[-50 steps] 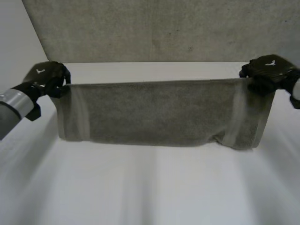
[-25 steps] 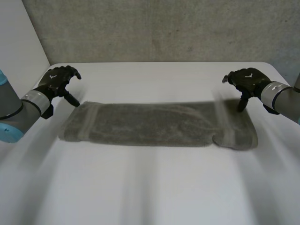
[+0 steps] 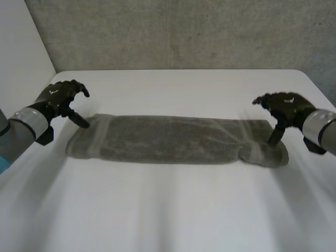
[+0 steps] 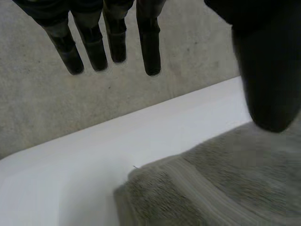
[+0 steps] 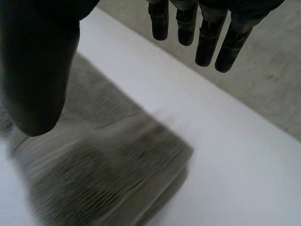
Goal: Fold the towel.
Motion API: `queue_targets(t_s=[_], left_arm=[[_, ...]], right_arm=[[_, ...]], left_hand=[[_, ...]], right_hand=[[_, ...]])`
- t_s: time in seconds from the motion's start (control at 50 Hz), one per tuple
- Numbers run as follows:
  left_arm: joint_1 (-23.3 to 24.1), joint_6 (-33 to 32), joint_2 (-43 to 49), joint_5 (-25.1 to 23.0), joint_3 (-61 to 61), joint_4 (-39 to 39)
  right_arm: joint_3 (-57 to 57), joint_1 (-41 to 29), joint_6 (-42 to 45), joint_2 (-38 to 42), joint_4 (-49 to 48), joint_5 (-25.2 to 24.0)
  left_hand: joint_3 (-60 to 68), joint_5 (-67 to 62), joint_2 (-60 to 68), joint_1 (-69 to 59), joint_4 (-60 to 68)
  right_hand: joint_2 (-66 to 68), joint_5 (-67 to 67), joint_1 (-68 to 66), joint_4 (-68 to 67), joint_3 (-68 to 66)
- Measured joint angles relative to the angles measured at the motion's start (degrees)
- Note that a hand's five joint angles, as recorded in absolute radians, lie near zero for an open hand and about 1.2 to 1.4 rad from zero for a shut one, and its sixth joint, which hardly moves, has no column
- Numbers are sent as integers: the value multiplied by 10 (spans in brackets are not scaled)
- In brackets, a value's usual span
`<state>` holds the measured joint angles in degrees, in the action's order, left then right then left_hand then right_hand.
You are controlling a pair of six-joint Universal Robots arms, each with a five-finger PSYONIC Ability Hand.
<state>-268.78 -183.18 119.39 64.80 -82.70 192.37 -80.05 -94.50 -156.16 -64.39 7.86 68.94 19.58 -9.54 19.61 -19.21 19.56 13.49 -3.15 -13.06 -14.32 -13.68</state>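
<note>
Lying flat, towel (image 3: pixel 168 139), its ends at thumbs of open, empty left hand (image 3: pixel 58 95) and right hand (image 3: pixel 286 105).

Lab-like test space, white table (image 3: pixel 173 210), grey concrete wall (image 3: pixel 178 31)

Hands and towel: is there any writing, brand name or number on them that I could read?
No readable words or numbers.
left hand: a small white mark on its back, too small to read.
right hand: a similar white mark, also too small to read.
towel: no label or print visible.
</note>
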Motion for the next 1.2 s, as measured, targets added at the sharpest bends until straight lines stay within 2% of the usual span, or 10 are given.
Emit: queue_targets(t_s=[0.08,0.2,0.28,0.32,0.42,0.5,0.72,0.88,1.04,1.2], left_arm=[[2,0,-29,-1,-51,12],[5,0,-43,-1,-101,33],[6,-1,-45,-1,-117,41],[6,-1,-46,-1,-122,44],[8,-1,-46,0,-128,46],[9,-1,-46,0,-131,46],[16,-1,-50,0,-132,45],[15,-1,-53,1,-132,45],[14,0,-57,1,-133,45],[15,0,-58,2,-137,46]], right_arm=[[-49,1,3,-6,-10,2],[-98,8,20,1,-49,6],[-120,18,41,8,-87,8],[-128,23,54,13,-108,9],[-136,38,88,25,-139,11],[-135,58,113,28,-141,11],[-109,160,191,6,-117,11],[2,189,205,-24,-63,16],[109,68,121,-64,-25,24],[149,-216,74,-27,-52,33]], left_hand=[[128,-126,129,-134,123],[451,-450,455,-454,457],[494,-483,500,-482,501],[451,-450,452,-447,452],[106,-96,100,-102,105],[-5,23,-10,9,-4],[-22,44,-24,18,-16],[-22,46,-26,19,-16],[-30,50,-31,19,-25],[-30,52,-31,19,-25]], right_hand=[[14,-17,-17,-11,-13],[148,-154,-148,-137,-144],[214,-220,-214,-206,-213],[303,-306,-304,-292,-299],[568,-572,-579,-556,-559],[600,-627,-630,-622,-621],[600,-627,-632,-623,-622],[600,-627,-634,-623,-623],[605,-627,-636,-623,-631],[571,-593,-594,-580,-590]])
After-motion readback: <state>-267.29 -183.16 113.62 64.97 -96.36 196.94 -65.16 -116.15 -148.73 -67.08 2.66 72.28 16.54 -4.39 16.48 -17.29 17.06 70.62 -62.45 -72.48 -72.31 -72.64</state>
